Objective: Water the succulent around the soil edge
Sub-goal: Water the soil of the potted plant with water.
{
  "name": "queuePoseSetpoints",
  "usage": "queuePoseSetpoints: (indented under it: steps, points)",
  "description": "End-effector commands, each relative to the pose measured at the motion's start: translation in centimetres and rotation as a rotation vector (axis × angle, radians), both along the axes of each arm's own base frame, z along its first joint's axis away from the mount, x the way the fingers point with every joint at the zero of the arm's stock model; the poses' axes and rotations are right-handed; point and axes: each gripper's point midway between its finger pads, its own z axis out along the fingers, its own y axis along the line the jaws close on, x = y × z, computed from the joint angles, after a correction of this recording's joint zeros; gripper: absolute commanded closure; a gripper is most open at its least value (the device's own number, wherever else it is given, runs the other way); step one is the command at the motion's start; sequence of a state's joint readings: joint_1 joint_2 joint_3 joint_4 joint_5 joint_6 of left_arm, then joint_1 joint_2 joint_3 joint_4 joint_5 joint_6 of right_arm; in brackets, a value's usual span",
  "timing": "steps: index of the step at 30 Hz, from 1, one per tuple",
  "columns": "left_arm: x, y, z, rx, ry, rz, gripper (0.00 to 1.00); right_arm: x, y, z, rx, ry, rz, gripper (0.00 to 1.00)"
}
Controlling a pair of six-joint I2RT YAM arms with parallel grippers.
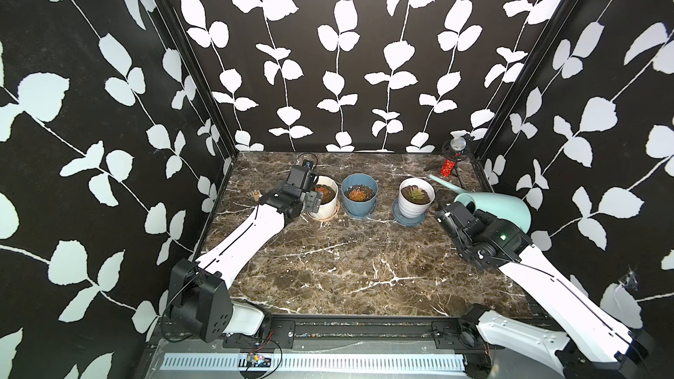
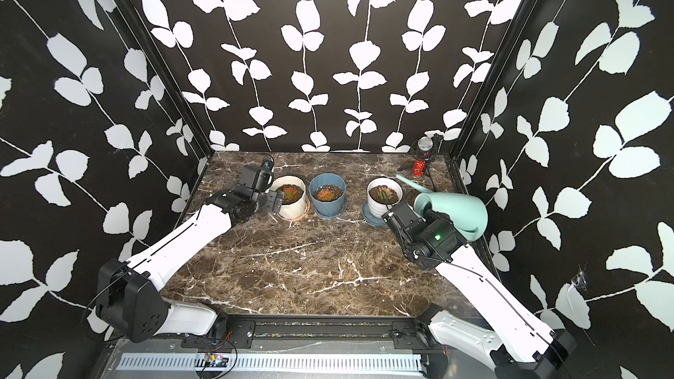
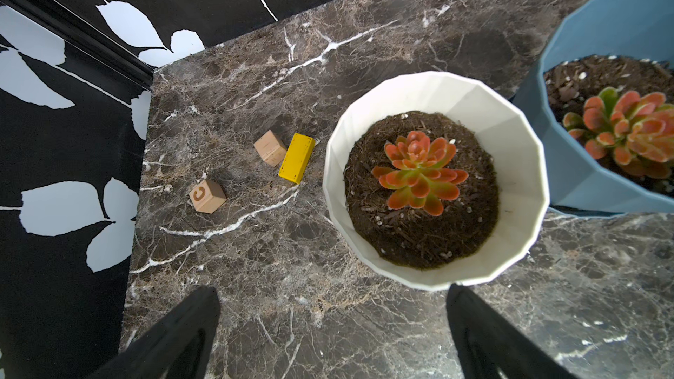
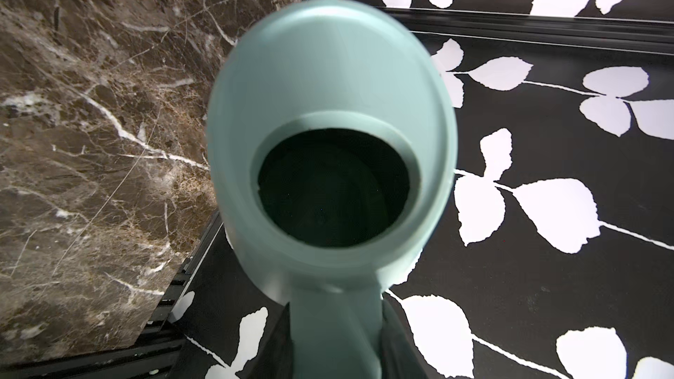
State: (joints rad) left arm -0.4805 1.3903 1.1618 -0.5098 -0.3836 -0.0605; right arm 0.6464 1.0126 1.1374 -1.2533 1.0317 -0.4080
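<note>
Watering can (image 4: 328,103) gripped by its handle, spout not yet over any soil.
It is held by the right gripper (image 4: 337,329), jaws shut on the handle, at the right edge of the worktop (image 1: 328,267). Its spout (image 1: 443,182) is just beside the white pot (image 1: 415,207) with the green succulent (image 1: 415,194). A blue pot (image 1: 359,207) and a cream pot (image 1: 328,209) are lined up to the left. The left gripper (image 3: 332,291) is by the cream pot, jaws wide open, nothing in them. Carrying is judged to be the step in hand. Next the spout must be brought over the soil edge and tipped slowly, with the leaves kept dry. Only "C" can be read, on a wooden block (image 3: 207,195).
</note>
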Motion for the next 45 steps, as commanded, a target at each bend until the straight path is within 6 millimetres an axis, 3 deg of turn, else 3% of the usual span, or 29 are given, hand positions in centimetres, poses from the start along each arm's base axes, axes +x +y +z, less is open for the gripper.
queuePoseSetpoints:
  steps: [1, 22, 45]
  points:
    - [0.0, 0.3, 0.1, -0.012, -0.011, 0.015, 0.01, -0.1, -0.7, 0.0, -0.041, -0.007, -0.023, 1.00]
    - [-0.2, 0.4, 0.1, -0.010, -0.010, 0.020, 0.01, 0.1, -0.7, -1.2, -0.128, 0.079, -0.027, 1.00]
    - [-0.3, 0.5, 0.6, -0.015, -0.017, 0.020, 0.01, 2.4, -0.6, 1.3, -0.250, 0.037, -0.048, 1.00]
